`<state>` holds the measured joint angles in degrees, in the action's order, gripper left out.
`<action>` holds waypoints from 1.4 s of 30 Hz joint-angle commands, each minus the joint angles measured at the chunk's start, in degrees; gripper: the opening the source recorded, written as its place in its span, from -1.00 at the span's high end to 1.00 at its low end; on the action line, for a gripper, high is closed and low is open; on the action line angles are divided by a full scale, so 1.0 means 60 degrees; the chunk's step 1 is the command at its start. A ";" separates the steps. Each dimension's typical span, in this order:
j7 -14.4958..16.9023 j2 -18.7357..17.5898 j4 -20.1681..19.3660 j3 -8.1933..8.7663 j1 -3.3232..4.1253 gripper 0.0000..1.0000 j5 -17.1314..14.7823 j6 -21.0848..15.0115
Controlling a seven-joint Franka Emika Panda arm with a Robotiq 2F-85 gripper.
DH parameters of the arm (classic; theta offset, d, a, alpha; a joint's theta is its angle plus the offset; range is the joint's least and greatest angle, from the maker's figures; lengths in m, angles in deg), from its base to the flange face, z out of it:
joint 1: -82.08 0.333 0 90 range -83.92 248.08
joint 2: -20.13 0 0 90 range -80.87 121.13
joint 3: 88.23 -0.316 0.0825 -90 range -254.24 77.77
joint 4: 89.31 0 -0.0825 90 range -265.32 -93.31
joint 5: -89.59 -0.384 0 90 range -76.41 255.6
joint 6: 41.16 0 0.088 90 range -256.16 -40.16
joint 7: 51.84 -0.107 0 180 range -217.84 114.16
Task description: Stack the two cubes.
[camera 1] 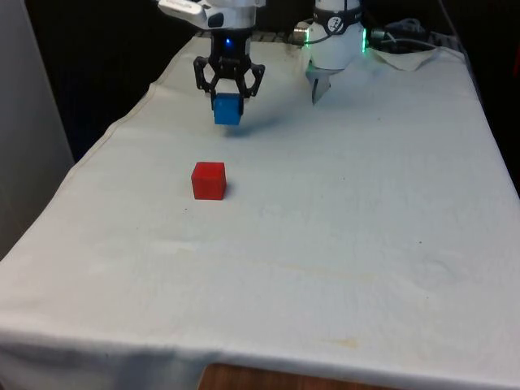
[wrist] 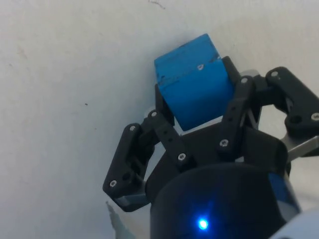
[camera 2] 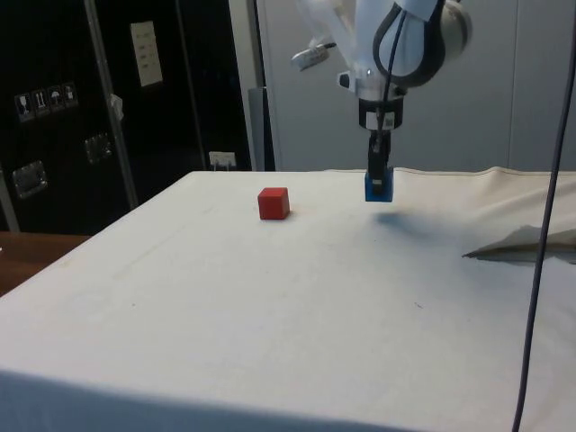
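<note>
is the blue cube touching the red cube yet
Apart. In the side view the blue cube hangs in the gripper, with bare cloth between it and the red cube.

A white cloth [camera 1: 341, 244] covers the table. In the side view, dark cabinets [camera 2: 108, 99] stand behind it, next to a pale grey wall [camera 2: 504, 117].

White-clothed table [camera 1: 349, 244]; red cube [camera 1: 209, 180] resting on it, toward the front view's left
</note>
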<state>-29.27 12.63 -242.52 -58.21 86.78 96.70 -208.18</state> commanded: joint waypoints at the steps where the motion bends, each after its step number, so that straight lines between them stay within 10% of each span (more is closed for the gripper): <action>1: -0.0143 -0.0029 0.0172 0.0086 0.0067 0.91 0.0191 0.0201; 42: -0.0821 0.0726 0.2378 -0.0592 0.0153 0.91 0.0000 0.2827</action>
<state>-33.91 16.92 -228.31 -61.82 87.52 96.64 -191.73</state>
